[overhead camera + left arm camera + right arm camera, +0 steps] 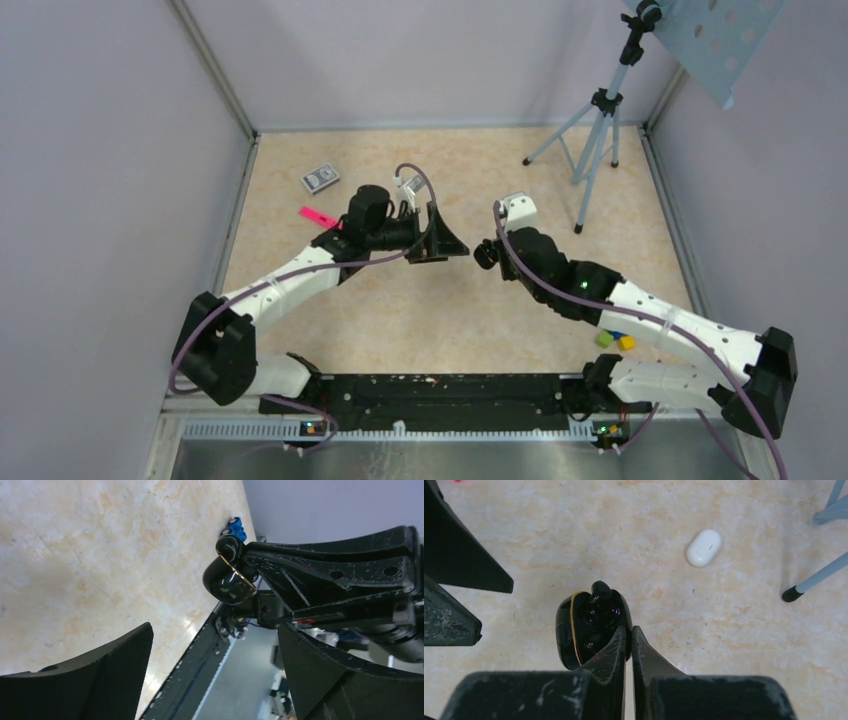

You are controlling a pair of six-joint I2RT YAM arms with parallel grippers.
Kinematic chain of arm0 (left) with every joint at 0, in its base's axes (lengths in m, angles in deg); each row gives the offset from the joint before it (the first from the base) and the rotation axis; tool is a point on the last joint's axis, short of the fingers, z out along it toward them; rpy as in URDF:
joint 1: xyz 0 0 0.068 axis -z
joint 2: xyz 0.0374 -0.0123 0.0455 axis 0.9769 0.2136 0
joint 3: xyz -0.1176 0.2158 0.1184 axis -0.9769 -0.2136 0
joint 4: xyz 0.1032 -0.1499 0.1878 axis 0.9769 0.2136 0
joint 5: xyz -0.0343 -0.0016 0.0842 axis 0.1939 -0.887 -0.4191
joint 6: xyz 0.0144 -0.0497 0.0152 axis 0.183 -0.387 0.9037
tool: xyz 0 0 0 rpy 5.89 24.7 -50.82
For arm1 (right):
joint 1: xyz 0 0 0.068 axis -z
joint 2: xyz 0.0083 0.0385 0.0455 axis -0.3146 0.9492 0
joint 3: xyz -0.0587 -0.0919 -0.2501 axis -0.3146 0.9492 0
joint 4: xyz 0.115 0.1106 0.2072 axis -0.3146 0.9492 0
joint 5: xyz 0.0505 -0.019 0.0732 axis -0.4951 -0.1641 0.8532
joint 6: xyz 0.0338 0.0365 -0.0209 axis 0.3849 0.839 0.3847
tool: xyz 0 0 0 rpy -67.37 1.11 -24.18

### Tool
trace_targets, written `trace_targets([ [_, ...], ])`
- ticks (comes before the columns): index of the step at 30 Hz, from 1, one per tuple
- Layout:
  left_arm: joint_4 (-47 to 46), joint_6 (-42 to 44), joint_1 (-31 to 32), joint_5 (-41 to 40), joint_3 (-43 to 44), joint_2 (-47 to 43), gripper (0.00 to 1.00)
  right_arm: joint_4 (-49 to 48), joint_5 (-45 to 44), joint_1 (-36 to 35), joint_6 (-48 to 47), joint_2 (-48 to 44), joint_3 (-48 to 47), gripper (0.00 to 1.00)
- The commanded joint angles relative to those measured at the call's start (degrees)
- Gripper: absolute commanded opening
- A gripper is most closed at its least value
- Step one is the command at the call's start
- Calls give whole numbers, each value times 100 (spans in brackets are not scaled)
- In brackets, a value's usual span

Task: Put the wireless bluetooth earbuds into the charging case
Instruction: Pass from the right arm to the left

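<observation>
Held above the table (400, 320), the charging case (589, 630) hangs open from the right gripper (629, 630), whose fingers are pinched shut on its edge. We judge the glossy shell light, hard and slippery. Its thin hinge argues for a hold across the body, not the lid. Dark rounded shapes fill its wells, and one knob (600, 587) stands proud of the rim, perhaps an earbud not seated; we cannot tell. The left gripper (215, 627) faces it, fingers spread wide and empty. Beyond lie a white pill-shaped object (704, 547), a pink tag (318, 215), a silver box (321, 178) and a tripod (597, 140), none in the way.
</observation>
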Motion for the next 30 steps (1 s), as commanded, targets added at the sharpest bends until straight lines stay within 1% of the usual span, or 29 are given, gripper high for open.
trace_targets([
  [1, -1007, -1373, 140, -366, -243, -315, 99, -121, -391, -103, 61, 199, -394, 0],
  [4, -1413, -2045, 206, -474, -491, -294, 98, -235, -370, -123, 61, 240, -387, 0],
  [5, -1806, -2617, 237, -689, -762, -288, 92, -284, -369, -123, 74, 231, -372, 0],
  [7, -1844, -2824, 235, -756, -790, -201, 89, -276, -366, -138, 92, 228, -387, 0],
  [9, -1870, -2910, 251, -697, -755, -33, 86, -259, -360, -143, 89, 213, -409, 0],
  [14, -1933, -3126, 350, -436, -582, 377, 87, -203, -374, -174, 50, 187, -422, 0],
  [17, -2050, -3185, 427, -424, -541, 492, 86, -181, -377, -184, 84, 169, -408, 0],
  [23, -2008, -3232, 486, -463, -548, 587, 78, -206, -403, -228, 85, 104, -396, 0],
  [27, -2106, -3332, 480, -502, -637, 595, 71, -166, -422, -238, 85, 98, -405, 0],
  [30, -2137, -3374, 480, -520, -651, 616, 69, -146, -439, -262, 83, 87, -397, 0],
])
